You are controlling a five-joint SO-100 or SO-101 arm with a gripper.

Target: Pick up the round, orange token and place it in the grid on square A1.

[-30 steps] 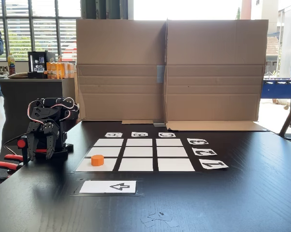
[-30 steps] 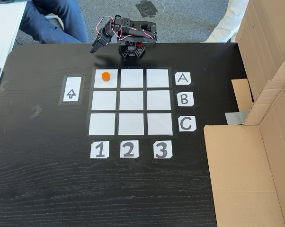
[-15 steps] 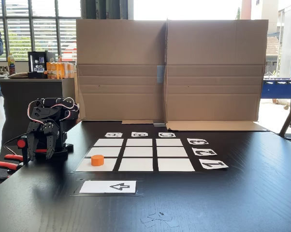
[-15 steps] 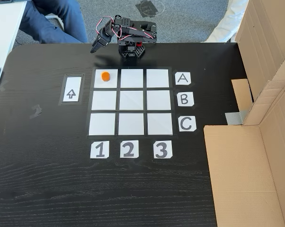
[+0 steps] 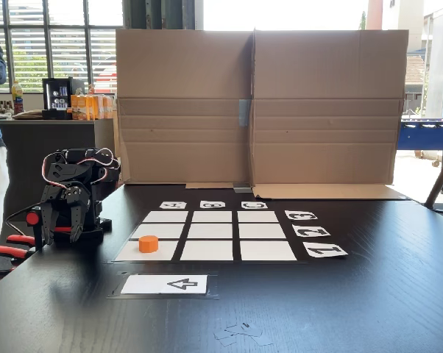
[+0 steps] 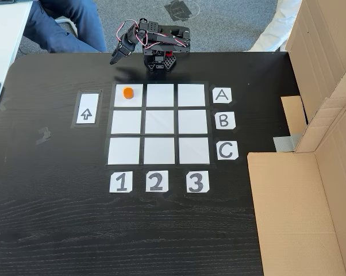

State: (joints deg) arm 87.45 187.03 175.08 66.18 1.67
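the token (image 6: 127, 92) sits on square a1 (image 6: 129, 101), the grid's (image 6: 159, 150) corner nearest the arm, toward the table's (image 6: 58, 218) far edge in a fixed view. the gripper (image 6: 116, 58) hangs folded just past that corner, apart from the token; whether its claw is spread i cannot tell. the arrow card (image 6: 87, 108) lies beside the grid.

An office: large windows (image 5: 52, 44), carpet floor (image 6: 219, 23), foosball table (image 5: 426, 134)

I note a dark wood-grain table (image 6: 58, 218) with slight sheen, matt white paper grid (image 6: 158, 122), matt brown cardboard (image 5: 254, 103), smooth plastic-looking orange token (image 6: 127, 92).
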